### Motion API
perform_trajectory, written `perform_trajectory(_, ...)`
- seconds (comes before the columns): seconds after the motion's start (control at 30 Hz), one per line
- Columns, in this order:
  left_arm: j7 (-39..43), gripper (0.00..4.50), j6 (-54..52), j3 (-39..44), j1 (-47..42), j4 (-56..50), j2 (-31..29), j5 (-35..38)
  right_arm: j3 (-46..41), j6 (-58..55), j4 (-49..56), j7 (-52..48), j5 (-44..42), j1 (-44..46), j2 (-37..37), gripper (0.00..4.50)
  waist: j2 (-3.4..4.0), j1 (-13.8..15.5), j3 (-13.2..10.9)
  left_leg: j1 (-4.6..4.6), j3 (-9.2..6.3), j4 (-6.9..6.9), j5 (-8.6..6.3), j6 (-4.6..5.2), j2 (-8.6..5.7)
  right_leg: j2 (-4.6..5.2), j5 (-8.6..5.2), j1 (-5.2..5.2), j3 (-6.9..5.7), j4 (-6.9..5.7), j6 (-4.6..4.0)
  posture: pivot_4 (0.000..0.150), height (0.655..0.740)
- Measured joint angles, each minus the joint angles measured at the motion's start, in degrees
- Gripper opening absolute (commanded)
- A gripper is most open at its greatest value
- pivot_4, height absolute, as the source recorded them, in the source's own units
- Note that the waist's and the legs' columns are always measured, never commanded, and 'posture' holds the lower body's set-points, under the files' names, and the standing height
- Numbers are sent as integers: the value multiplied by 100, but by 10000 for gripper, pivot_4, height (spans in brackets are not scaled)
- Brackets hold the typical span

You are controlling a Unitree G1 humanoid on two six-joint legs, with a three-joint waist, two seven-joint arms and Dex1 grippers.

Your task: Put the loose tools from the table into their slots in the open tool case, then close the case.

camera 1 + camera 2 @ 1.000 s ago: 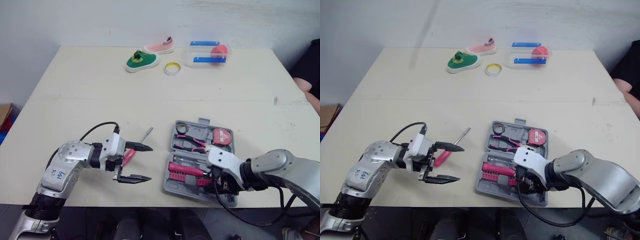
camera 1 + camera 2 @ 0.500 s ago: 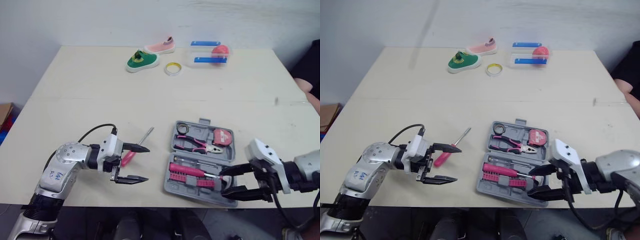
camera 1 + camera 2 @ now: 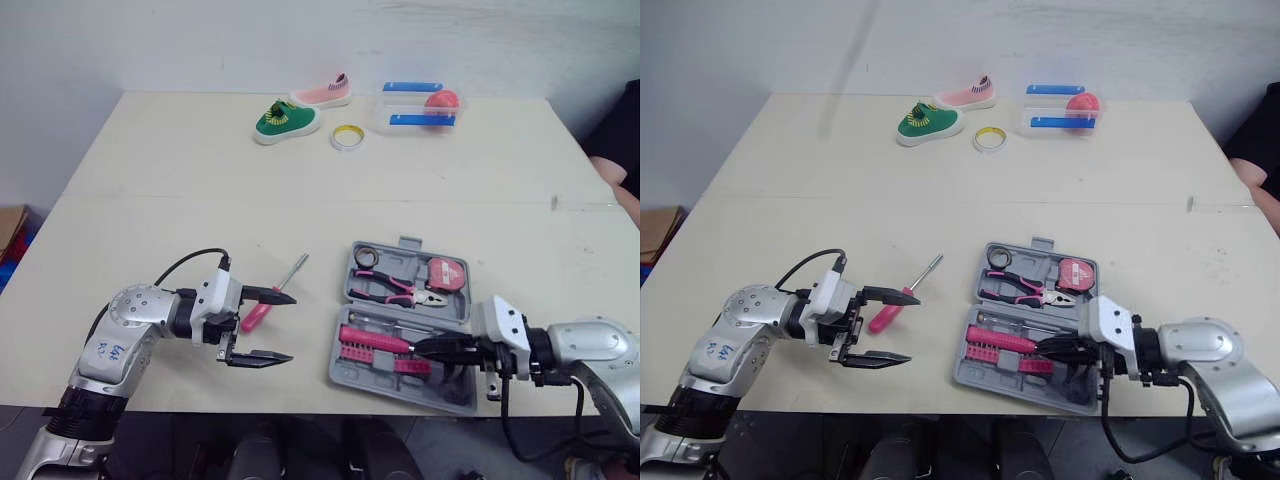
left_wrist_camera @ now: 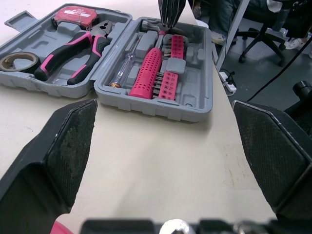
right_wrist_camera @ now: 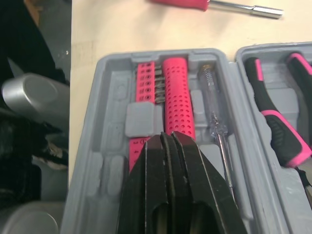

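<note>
A loose screwdriver [image 3: 272,296] with a pink handle lies on the table just left of the open grey tool case [image 3: 400,386]. My left gripper [image 3: 290,327] is open beside it, and its far finger crosses the screwdriver where handle meets shaft. The case holds pink pliers [image 3: 395,288], a tape measure [image 3: 445,272] and a hammer with a pink perforated handle [image 5: 178,97]. My right gripper [image 3: 420,347] is shut with nothing in it. Its tips rest over the case's near half, just by the end of the hammer's handle.
At the table's far side are a green shoe [image 3: 283,120], a pink shoe [image 3: 322,92], a yellow tape roll [image 3: 346,136] and a clear container [image 3: 415,105] with a red ball. A person's arm [image 3: 622,150] shows at the right edge. The case lies close to the table's near edge.
My right gripper has pulled back from over the case, opened wide, then closed fully with its tips pointing into the near half. The left arm has barely moved.
</note>
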State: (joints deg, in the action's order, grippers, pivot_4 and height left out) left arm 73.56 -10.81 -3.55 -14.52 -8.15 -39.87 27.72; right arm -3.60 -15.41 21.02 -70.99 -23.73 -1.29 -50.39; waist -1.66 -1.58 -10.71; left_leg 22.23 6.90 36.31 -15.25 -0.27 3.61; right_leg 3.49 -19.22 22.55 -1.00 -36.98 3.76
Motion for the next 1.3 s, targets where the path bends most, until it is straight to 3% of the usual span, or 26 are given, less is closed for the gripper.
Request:
perform_trajectory(0.63,-372,45000,-984,5,-413,-670,-34,98,372,757,-204,285,471,-596,35,540,-4,6,3,-6,-1,7,0,-1,-1,0,-1,-10,-1,-3,-2,1500,7400)
perform_trajectory(0.87,-420,45000,-1064,12,-420,-720,-38,108,517,1538,-710,389,514,-660,214,540,-56,1,36,-27,-3,8,-2,-3,2,-2,-2,-29,-2,-3,-3,1500,7400)
perform_trajectory(0.93,-437,45000,-1084,14,-418,-722,-53,108,528,1709,-875,384,514,-673,328,540,-81,-3,49,-72,-3,-1,-8,-9,6,-3,-5,-74,-3,10,-9,1500,7400)
perform_trajectory(1.03,-523,45000,-1038,148,-335,-753,-79,107,316,2192,-1239,255,223,-850,688,540,-86,4,53,-111,-3,-19,-19,-8,9,1,-10,-117,-5,32,-18,1500,7400)
perform_trajectory(1.1,-664,45000,-1004,410,-69,-701,-133,107,-82,2253,-1374,160,-190,-1183,814,540,-47,9,34,-102,-1,-20,-26,-5,6,7,-12,-108,-4,30,-22,1500,7400)
perform_trajectory(1.2,-868,45000,-962,831,279,-543,-312,75,-1104,1790,-1346,167,-896,-1435,554,9353,-7,1,9,-99,0,-19,-28,-2,6,10,-12,-102,-2,30,-21,1500,7400)
perform_trajectory(1.3,-1065,45000,-789,1252,632,-269,-422,-53,-2152,1814,-1241,178,-1169,-1481,355,24884,-4,-18,7,-108,-1,-23,-28,-9,15,1,-17,-100,-3,21,-30,1500,7400)
